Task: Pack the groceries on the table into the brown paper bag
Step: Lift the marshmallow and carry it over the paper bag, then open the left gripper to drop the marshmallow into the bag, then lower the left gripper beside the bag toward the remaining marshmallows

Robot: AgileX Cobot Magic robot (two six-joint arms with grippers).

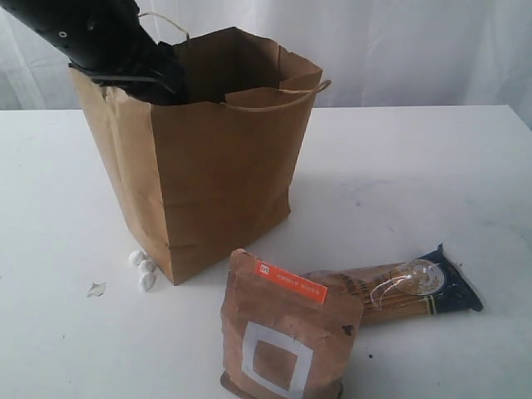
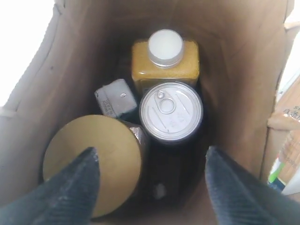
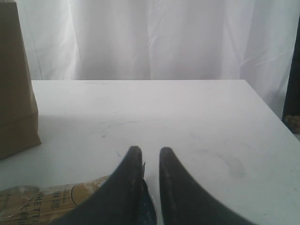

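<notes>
Left gripper (image 2: 150,180) gapes empty inside the bag (image 1: 208,166) above nut jar (image 2: 91,164), can (image 2: 171,111), yellow jar (image 2: 165,61) and packet (image 2: 115,99); right gripper (image 3: 146,187), nearly closed and empty, hangs over the white table (image 3: 187,122) with spaghetti (image 1: 391,291) and pouch (image 1: 283,332) before the bag.

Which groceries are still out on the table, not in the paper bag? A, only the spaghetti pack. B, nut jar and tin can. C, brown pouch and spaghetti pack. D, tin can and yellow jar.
C: the brown pouch and spaghetti pack lie on the table beside the brown paper bag.
</notes>
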